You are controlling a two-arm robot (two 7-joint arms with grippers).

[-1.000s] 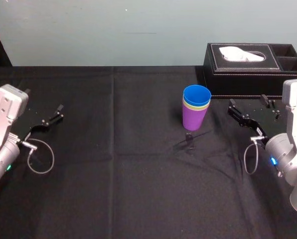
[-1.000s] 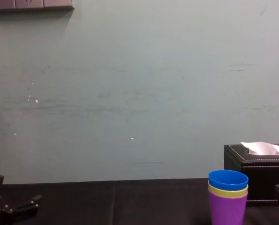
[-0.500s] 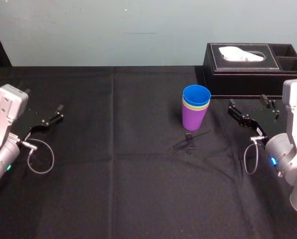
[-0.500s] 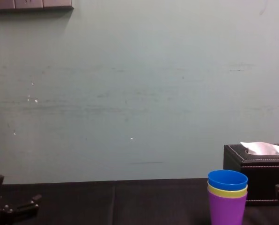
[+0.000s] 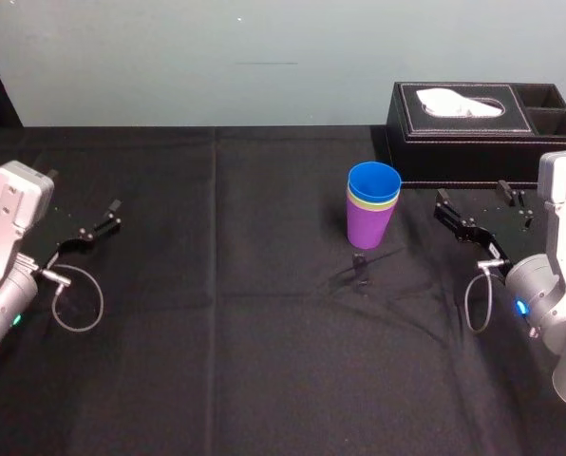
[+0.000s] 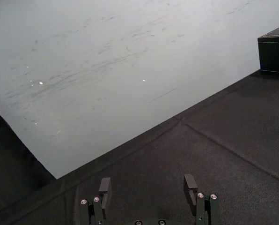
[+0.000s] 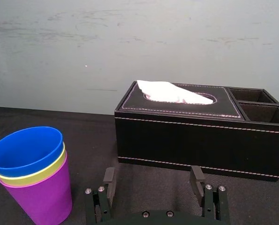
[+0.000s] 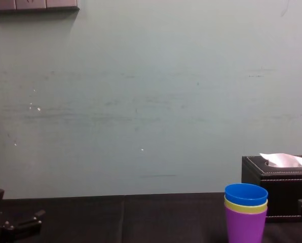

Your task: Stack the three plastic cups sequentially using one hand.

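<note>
As they nest, the cups (image 5: 372,211) show blue, yellow-green, purple.

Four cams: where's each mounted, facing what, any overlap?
Head: high, looking down on the black-clothed table; left gripper and right gripper flanking.
Chest: low, facing across the table to the wall; left gripper lower left.
Left wrist: behind its open fingers, facing table and wall.
Right wrist: behind its open fingers, facing the nested blue, yellow-green and purple plastic cups and black tissue box.
Shared: head, chest, right wrist see cups and box.
</note>
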